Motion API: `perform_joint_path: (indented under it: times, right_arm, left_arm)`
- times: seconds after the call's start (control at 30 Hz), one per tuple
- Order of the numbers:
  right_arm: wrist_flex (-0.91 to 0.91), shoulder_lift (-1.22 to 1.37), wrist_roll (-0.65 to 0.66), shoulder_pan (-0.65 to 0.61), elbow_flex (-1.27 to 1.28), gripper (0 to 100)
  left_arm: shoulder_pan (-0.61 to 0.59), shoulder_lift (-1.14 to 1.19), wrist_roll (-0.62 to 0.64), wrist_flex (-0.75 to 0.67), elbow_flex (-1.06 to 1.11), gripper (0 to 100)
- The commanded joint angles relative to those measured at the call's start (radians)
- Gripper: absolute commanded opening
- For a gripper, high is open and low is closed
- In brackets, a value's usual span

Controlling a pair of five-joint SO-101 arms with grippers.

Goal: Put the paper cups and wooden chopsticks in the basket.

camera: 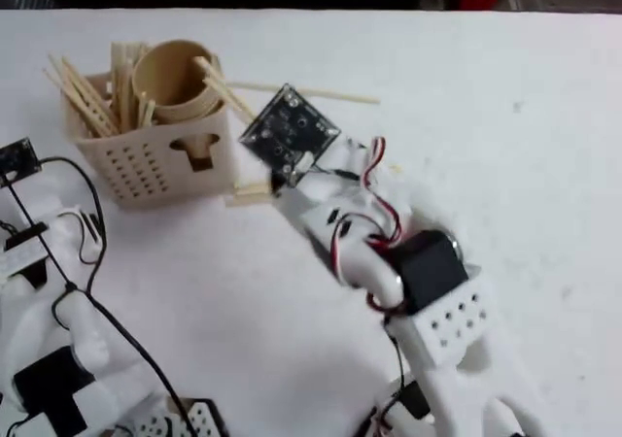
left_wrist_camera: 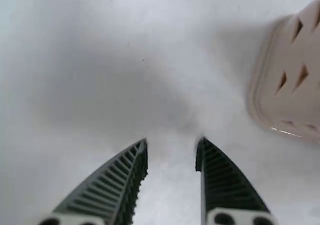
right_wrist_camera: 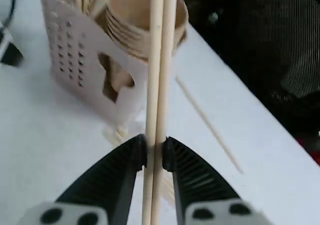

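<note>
Right gripper [right_wrist_camera: 155,147] clamping pair of wooden chopsticks [right_wrist_camera: 161,60], jaws pinching them tight, just right of basket [camera: 155,170] in upper left of high view. Pair's far ends pointing over paper cups [camera: 175,78] sitting stacked inside basket, beside bundle of chopsticks [camera: 87,92] leaning in its left half. Loose chopstick [camera: 316,94] lying on table [camera: 486,117], top centre of high view. Left gripper [left_wrist_camera: 172,144] hanging over bare table near basket corner, jaws standing apart, holding nothing.
</note>
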Motion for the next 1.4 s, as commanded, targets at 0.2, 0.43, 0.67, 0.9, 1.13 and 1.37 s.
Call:
perform_joint_path:
  times: [0.2,0.43,0.67,0.9,1.13,1.37]
  right_arm:
    - [-0.530,0.338,-0.178,-0.211,-0.365,1.7]
    - [-0.745,0.690,-0.180,-0.229,-0.710,1.7]
    - [-0.687,0.987,-0.187,-0.266,-1.054,1.7]
    - [-0.602,1.119,-0.189,-0.272,-1.152,1.8]
    - [-0.542,1.130,-0.189,-0.266,-1.146,3.0]
    - [-0.456,1.119,-0.368,-0.255,-1.155,18.4]
  left_arm:
    - [0.016,-0.025,0.008,-0.020,-0.003,17]
    - [0.016,-0.025,0.008,-0.020,-0.003,17]
    - [0.013,-0.025,0.008,-0.020,-0.003,17]
    - [0.012,-0.025,0.008,-0.020,-0.003,17]
    - [0.012,-0.025,0.008,-0.020,-0.003,17]
    - [0.012,-0.025,0.008,-0.020,-0.003,17]
